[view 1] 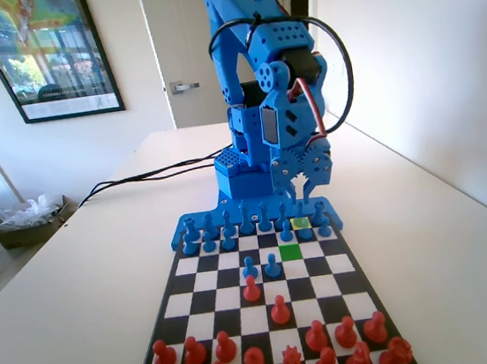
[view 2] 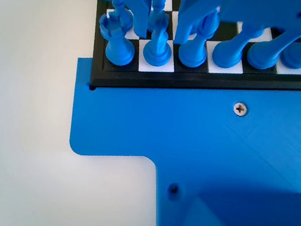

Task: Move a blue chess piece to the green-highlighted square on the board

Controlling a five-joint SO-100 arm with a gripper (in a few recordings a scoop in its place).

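Nearest, red pieces (view 1: 256, 358) stood untouched. Mid-board, the green-highlighted square (view 1: 290, 251) lay vacant on the board (view 1: 178, 283), beside two advanced blue pawns. Farthest, my gripper (view 2: 162, 20) hung low over the back rank, jaws closed around the blue chess piece (view 2: 159, 37), evidently so to grasp it.

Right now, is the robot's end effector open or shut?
Shut. In the wrist view the end effector has its jaws closed, one on each side of an upright blue chess piece.
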